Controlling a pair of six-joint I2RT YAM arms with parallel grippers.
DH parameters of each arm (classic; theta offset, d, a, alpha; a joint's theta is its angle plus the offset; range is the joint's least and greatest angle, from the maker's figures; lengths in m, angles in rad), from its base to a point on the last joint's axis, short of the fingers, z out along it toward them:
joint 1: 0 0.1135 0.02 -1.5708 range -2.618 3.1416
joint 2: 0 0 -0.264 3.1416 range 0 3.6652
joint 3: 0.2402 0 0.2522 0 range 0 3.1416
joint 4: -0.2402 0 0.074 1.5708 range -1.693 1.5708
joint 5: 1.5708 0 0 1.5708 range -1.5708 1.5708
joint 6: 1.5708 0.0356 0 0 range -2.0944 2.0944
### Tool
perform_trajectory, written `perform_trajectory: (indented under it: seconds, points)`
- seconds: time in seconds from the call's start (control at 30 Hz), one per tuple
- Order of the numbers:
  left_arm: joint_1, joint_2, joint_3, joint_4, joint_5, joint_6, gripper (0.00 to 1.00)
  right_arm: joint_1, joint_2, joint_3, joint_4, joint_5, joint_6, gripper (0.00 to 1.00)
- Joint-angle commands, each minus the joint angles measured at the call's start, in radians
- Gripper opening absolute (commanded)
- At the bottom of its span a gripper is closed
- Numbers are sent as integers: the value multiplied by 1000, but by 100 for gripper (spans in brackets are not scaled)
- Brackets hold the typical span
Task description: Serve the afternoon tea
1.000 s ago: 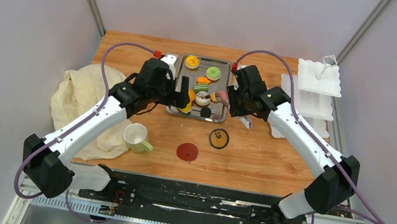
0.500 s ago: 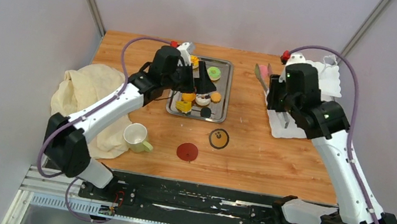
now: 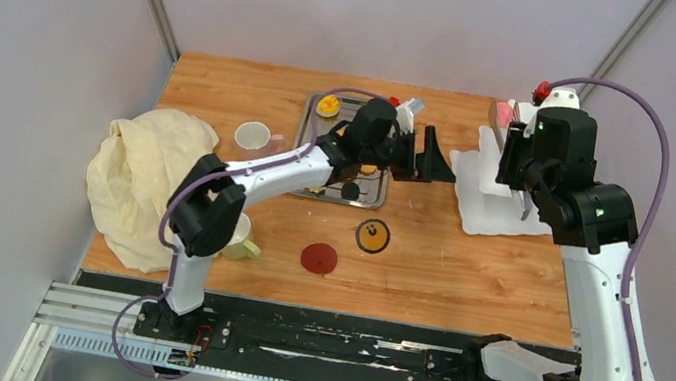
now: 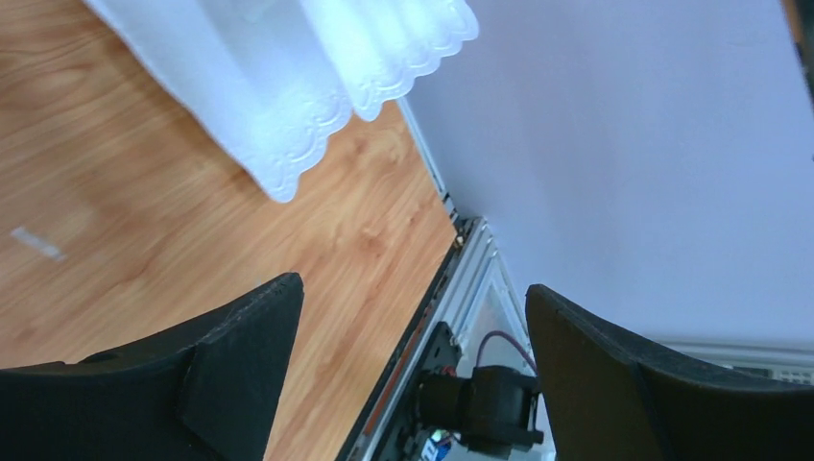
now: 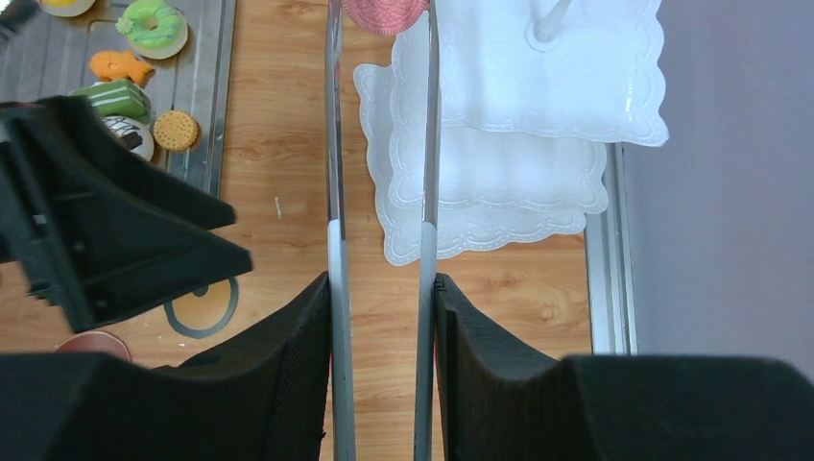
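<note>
My right gripper (image 5: 381, 283) is shut on the metal tongs (image 5: 334, 144), whose tips pinch the pink disc (image 5: 384, 14) at the left edge of the white tiered stand (image 5: 547, 96). From above, the pink disc (image 3: 502, 113) hangs beside the stand (image 3: 477, 211), beyond my right gripper (image 3: 518, 160). My left gripper (image 3: 431, 164) is open and empty, just right of the steel tray (image 3: 307, 130), pointing toward the stand (image 4: 307, 86). A green donut (image 5: 151, 24) and other pastries lie on the tray. One mug (image 3: 252, 135) stands left of the tray, another (image 3: 244, 240) behind my left arm.
An orange-ringed coaster (image 3: 372, 235) and a red coaster (image 3: 320, 258) lie in front of the tray. A cream cloth (image 3: 145, 172) is heaped at the table's left edge. My left gripper's fingers (image 5: 115, 230) sit close to the tongs.
My right arm has carried the tongs and pink disc from the tray to the stand. My left arm has swung right, from over the tray to past its right edge.
</note>
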Motion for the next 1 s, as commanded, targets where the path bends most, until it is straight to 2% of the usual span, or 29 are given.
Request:
perform_trajectory:
  seconds: [0.0, 0.23, 0.57, 0.73, 0.83, 0.97]
  points:
    - [-33, 147, 91, 180, 42, -167, 88, -21, -37, 37, -6, 29, -10, 4]
    - [-52, 337, 239, 323, 22, -316, 78, -20, -40, 42, -21, 18, -13, 5]
    - [-81, 546, 460, 332, 24, -392, 71, -22, -50, 38, -30, 25, -14, 5]
    - [-84, 629, 549, 330, 35, -410, 63, -22, -50, 41, -31, 22, -14, 5]
    - [-89, 645, 560, 330, 34, -409, 55, -22, -50, 44, -32, 27, -17, 5]
    - [-96, 648, 555, 330, 28, -406, 38, -21, -49, 46, -33, 26, -17, 5]
